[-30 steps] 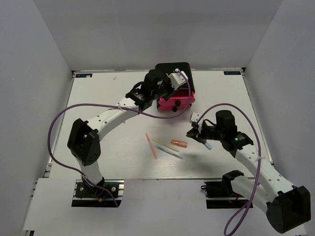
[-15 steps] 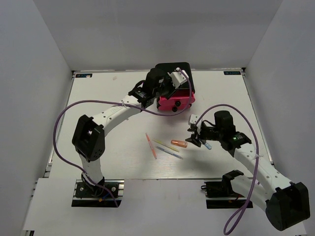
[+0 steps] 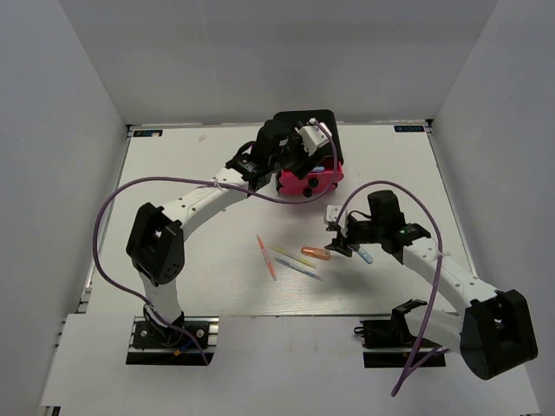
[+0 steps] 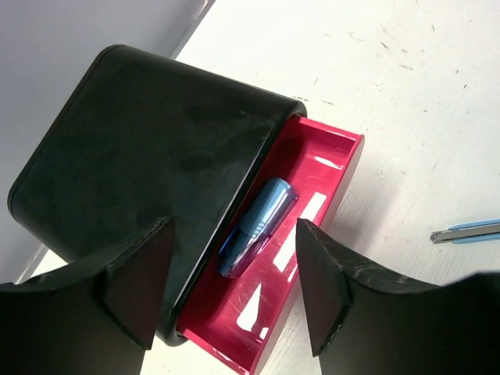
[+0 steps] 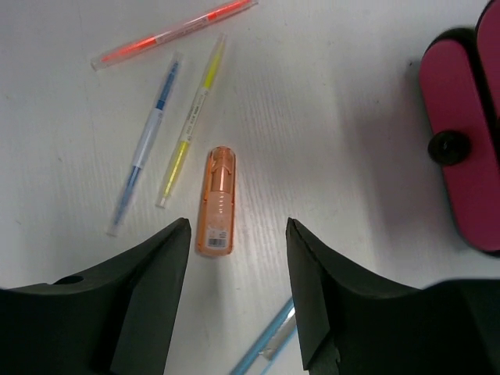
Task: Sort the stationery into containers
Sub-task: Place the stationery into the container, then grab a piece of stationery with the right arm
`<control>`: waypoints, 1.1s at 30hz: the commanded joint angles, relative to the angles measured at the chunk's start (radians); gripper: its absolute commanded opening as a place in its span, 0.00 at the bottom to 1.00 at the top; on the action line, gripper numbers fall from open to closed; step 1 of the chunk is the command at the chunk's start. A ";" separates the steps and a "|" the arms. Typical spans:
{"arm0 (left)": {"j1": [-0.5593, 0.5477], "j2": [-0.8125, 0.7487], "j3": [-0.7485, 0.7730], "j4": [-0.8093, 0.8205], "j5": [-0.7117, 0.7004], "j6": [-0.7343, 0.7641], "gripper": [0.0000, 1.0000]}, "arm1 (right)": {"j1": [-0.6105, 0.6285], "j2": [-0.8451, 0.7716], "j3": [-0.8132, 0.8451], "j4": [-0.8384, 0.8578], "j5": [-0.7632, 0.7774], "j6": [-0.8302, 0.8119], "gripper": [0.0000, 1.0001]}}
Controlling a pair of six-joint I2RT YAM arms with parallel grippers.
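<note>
The containers [image 3: 310,178] are pink drawers in a black box [image 4: 133,164] at the table's back. The top drawer [image 4: 324,168] is pulled out, and a stubby blue marker [image 4: 256,228] lies inside it. My left gripper [image 4: 233,234] hovers open just above that drawer, holding nothing. Low over the table my right gripper [image 5: 237,226] is open, with the stubby orange marker [image 5: 217,201] just ahead of its left finger. Yellow [image 5: 191,121], grey-blue [image 5: 144,156] and pink [image 5: 172,31] pens lie beyond it. A light-blue pen [image 5: 269,340] lies under the right finger.
The closed lower drawers with a black knob [image 5: 447,147] show at the right of the right wrist view. In the top view the loose pens cluster mid-table [image 3: 290,257], between the two arms. Grey walls close the table on three sides.
My left gripper has opened and the blue marker now lies loose in the drawer. My right gripper has opened and moved down toward the orange marker.
</note>
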 commanded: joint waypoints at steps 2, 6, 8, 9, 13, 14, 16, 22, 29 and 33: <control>0.006 -0.106 0.025 0.026 0.004 -0.047 0.75 | -0.005 0.033 0.047 -0.051 -0.087 -0.279 0.58; 0.006 -0.241 -0.018 -0.010 -0.073 -0.170 0.79 | -0.002 0.167 0.117 -0.293 -0.118 -0.593 0.52; 0.006 -0.310 -0.101 -0.030 -0.114 -0.291 0.86 | -0.003 0.219 0.136 -0.329 -0.095 -0.608 0.49; 0.006 -0.347 -0.136 -0.044 -0.143 -0.322 0.86 | -0.002 0.233 0.157 -0.340 -0.088 -0.618 0.49; 0.006 -0.534 -0.328 -0.116 -0.220 -0.497 0.94 | 0.006 0.297 0.155 -0.319 -0.038 -0.611 0.52; 0.006 -0.609 -0.406 -0.136 -0.231 -0.556 0.96 | 0.005 0.304 0.153 -0.309 -0.020 -0.587 0.54; 0.006 -0.681 -0.486 -0.147 -0.260 -0.624 0.99 | 0.005 0.331 0.151 -0.279 -0.008 -0.568 0.56; 0.006 -0.914 -0.779 -0.126 -0.314 -0.827 0.99 | 0.012 0.388 0.159 -0.225 0.029 -0.505 0.63; -0.004 -0.970 -0.874 -0.156 -0.367 -0.934 0.99 | 0.021 0.446 0.181 -0.159 0.080 -0.433 0.64; -0.004 -0.950 -0.896 -0.156 -0.367 -0.974 0.99 | 0.040 0.468 0.171 -0.138 0.095 -0.410 0.59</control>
